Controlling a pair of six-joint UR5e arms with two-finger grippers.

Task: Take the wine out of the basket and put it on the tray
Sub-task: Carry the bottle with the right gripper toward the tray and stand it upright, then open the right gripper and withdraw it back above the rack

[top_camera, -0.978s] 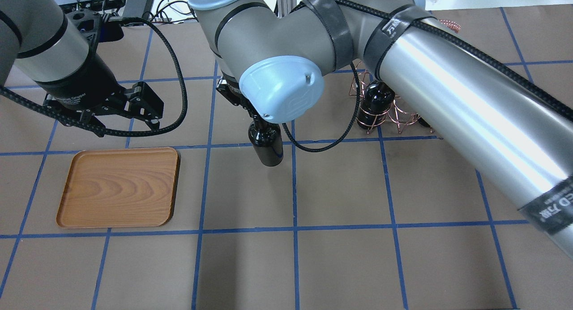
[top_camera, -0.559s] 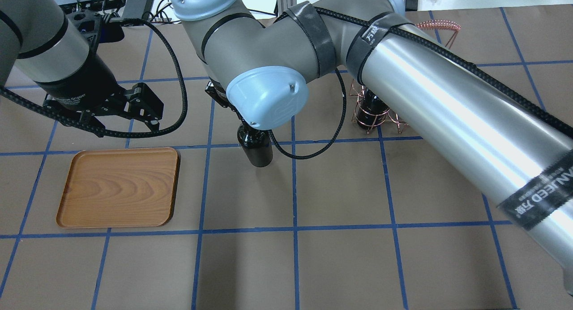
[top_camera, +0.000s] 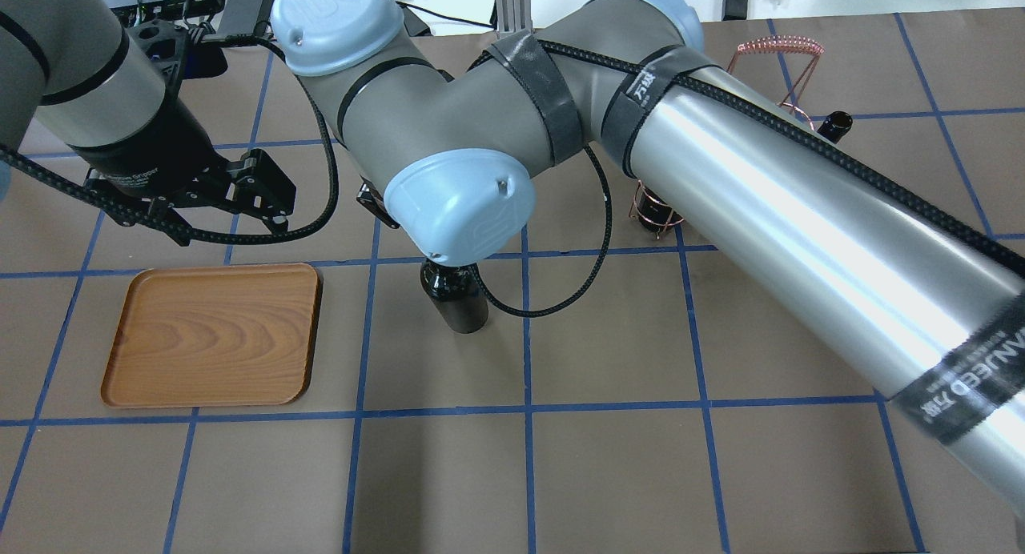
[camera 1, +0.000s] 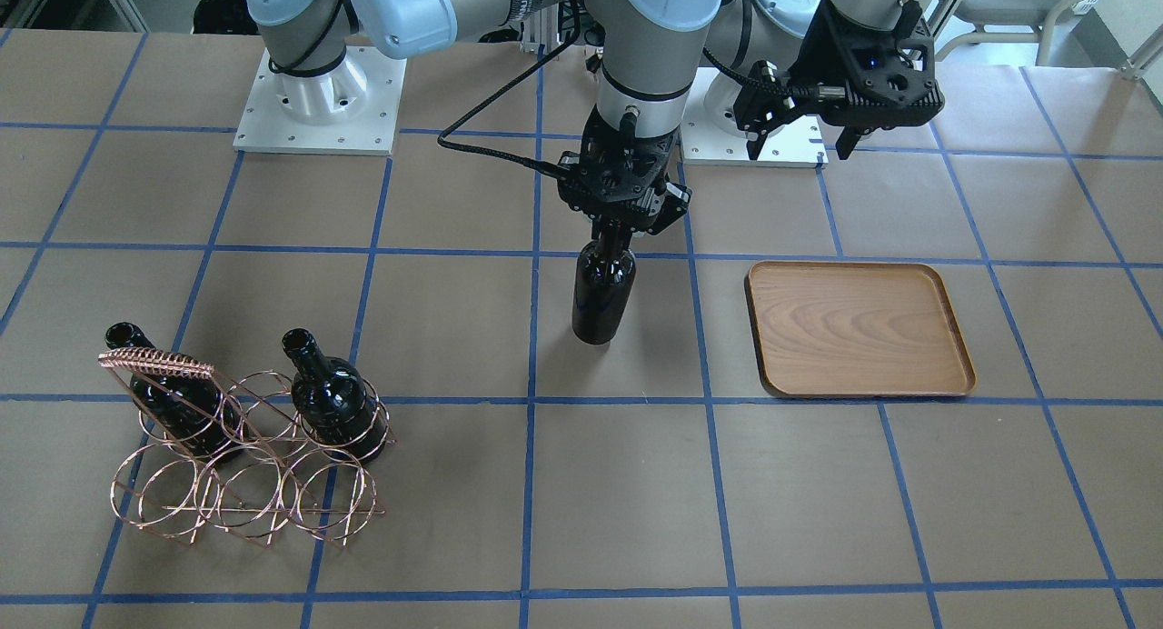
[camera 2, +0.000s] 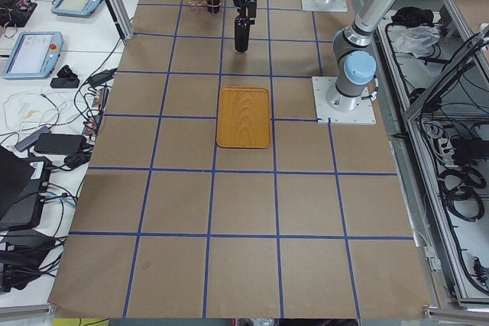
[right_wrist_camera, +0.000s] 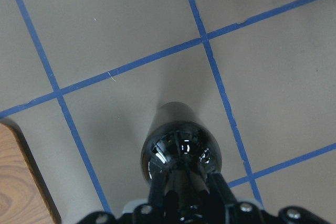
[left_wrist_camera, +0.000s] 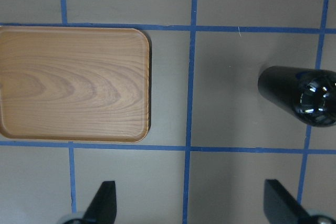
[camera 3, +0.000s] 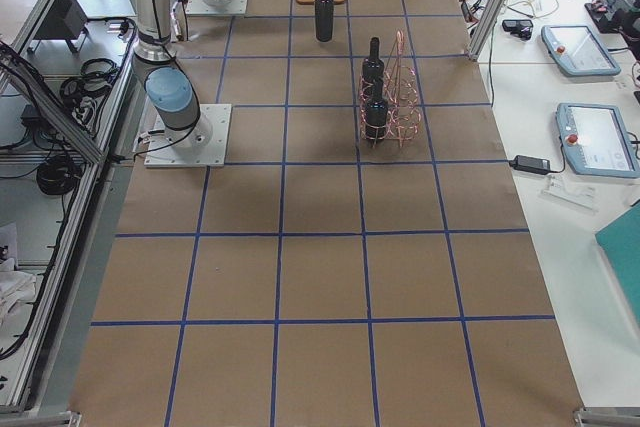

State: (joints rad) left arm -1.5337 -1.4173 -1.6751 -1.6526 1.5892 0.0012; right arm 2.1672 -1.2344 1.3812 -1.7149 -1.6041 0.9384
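Note:
My right gripper [camera 1: 618,234] is shut on the neck of a black wine bottle [camera 1: 602,293], which hangs upright low over the table between the basket and the tray. The bottle also shows in the overhead view [top_camera: 456,302] and the right wrist view [right_wrist_camera: 181,150]. The wooden tray [top_camera: 212,334] lies flat and bare, about one grid square from the bottle. My left gripper [top_camera: 268,194] is open and empty above the table behind the tray; its fingertips [left_wrist_camera: 102,200] show in the left wrist view. The copper wire basket [camera 1: 245,484] holds two more bottles [camera 1: 332,402].
The table is brown with blue tape grid lines. The right arm's long link [top_camera: 801,242] crosses the overhead view and hides most of the basket there; only its handle [top_camera: 781,50] and some wire show. The arm bases [camera 1: 318,93] stand at the table's far edge in the front-facing view.
My right arm has carried the bottle away from the basket towards the tray and nearer the arm bases. The left arm and the tray have not moved.

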